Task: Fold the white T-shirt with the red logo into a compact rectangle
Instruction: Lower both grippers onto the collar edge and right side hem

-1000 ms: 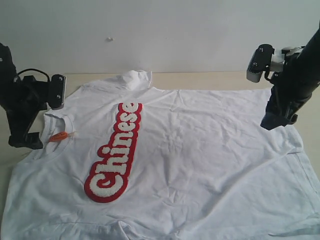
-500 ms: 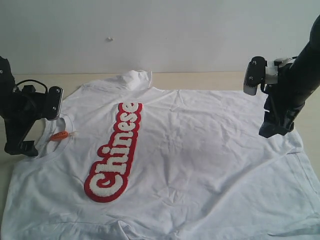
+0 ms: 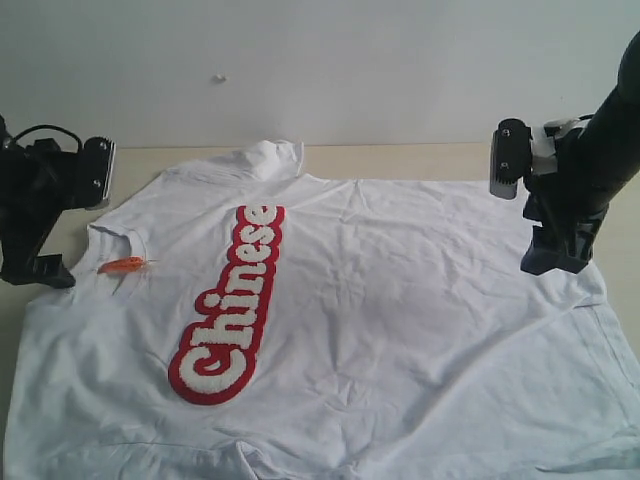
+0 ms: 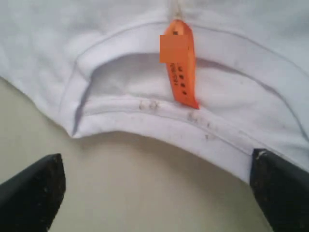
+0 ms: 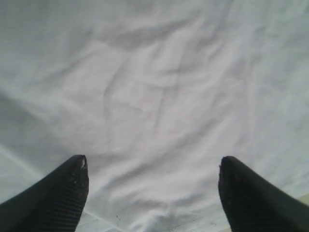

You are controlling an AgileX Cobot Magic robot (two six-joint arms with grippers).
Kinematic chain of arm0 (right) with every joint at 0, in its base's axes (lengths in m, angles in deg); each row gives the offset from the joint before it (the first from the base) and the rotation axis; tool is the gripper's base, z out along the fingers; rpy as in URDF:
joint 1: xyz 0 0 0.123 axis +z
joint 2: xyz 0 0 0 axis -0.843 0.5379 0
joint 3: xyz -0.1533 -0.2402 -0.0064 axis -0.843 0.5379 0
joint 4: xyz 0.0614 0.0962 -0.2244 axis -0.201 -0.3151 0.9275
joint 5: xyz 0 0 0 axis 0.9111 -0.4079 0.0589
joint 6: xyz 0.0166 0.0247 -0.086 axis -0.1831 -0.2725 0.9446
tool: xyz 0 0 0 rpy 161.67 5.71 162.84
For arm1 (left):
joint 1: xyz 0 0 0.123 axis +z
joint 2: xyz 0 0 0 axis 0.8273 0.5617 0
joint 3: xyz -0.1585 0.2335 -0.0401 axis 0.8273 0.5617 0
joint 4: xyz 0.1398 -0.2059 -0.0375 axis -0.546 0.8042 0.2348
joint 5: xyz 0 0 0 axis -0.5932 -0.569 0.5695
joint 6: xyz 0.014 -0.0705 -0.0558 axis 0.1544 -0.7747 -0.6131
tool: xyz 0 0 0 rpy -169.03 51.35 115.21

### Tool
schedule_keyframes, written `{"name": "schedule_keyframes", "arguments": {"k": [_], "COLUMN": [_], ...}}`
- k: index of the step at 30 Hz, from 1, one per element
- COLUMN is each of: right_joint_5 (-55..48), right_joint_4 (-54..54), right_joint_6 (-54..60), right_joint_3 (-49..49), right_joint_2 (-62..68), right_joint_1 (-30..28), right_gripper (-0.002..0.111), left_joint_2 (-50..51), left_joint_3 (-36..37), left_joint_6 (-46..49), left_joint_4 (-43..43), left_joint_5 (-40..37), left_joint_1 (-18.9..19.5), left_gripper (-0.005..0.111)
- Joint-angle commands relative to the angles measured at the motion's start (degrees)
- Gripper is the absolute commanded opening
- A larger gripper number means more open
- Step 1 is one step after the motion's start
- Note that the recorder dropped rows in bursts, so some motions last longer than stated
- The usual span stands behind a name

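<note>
Bare table (image 4: 29,130) between wide-parted left hand (image 4: 157,186) and collar edge (image 4: 159,126) of white T-shirt (image 4: 251,53)

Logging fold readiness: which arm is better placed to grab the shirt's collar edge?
Left. The left gripper, open, faces the collar with its orange tag ahead; the right gripper, also open, hangs over the opposite end of the white T-shirt.

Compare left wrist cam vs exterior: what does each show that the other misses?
Left wrist only: dark print on the orange tag, stitching along the collar, and the left gripper open over bare table just short of the collar. Exterior only: the red logo, the whole white T-shirt spread out, and the right gripper over its right side. Both: collar and orange tag.
</note>
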Motion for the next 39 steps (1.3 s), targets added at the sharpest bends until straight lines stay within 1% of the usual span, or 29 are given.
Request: {"name": "schedule_keyframes", "arguments": {"k": [1,4,6,8,9,10,12,14,18,23,26,28,30,33,39], "right_joint_5": [-0.8,-0.9,-1.2,-1.8,-1.9,-1.9,-1.9,-1.3,-1.5,-1.2,-1.0,-0.8,-0.8,-0.9,1.5], "right_joint_4": [-3.1,-4.0,-4.2,-4.2,-4.2,-4.1,-3.9,-2.4,1.3,5.7,5.9,3.8,3.3,7.1,6.4], "right_joint_6": [0.5,0.5,0.5,0.5,0.5,0.6,1.0,1.2,0.8,0.8,0.5,1.2,2.4,2.3,2.5], "right_joint_3": [0.0,0.0,0.0,0.0,0.0,0.0,0.0,0.0,0.0,0.0,0.0,0.0,0.0,0.0,0.0], "right_joint_2": [-2.1,-2.9,-3.1,-3.1,-3.1,-2.9,-2.6,-2.6,-1.5,3.3,3.5,3.5,3.5,3.3,5.3], "right_joint_1": [0.1,0.1,0.1,0.1,0.1,0.1,0.1,0.1,0.0,-0.4,-2.7,-4.4,-5.1,-5.8,-9.1], "right_gripper": [0.071,0.071,0.071,0.071,0.071,0.071,0.071,0.071,0.07,0.07,0.07,0.07,0.07,0.07,0.07], "left_joint_2": [-0.5,-0.4,-0.4,-0.1,0.1,0.5,1.0,1.8,3.3,4.3,6.2,6.9,7.0,7.0,7.0], "left_joint_3": [-0.1,-0.1,-0.1,0.0,0.1,0.1,0.1,0.1,0.1,0.1,0.1,-0.1,-0.3,-1.4,-1.4], "left_joint_6": [9.0,8.8,7.2,7.5,8.5,9.1,16.8,19.4,18.5,17.6,17.5,17.5,17.5,17.4,17.4], "left_joint_4": [13.9,14.6,13.7,13.0,13.4,13.4,12.9,12.2,11.6,11.6,11.2,11.2,11.2,11.2,11.4], "left_joint_5": [-1.9,-2.6,-7.0,-10.8,-11.5,-11.3,-8.7,-7.8,-6.8,-8.0,-8.5,-8.6,-8.6,-10.0,-10.1], "left_joint_1": [-0.2,-0.2,0.2,0.8,0.9,1.0,1.0,1.0,1.5,3.7,4.3,4.3,4.3,4.3,4.3], "left_gripper": [0.105,0.105,0.105,0.105,0.105,0.105,0.105,0.105,0.105,0.105,0.105,0.105,0.105,0.105,0.105]}}
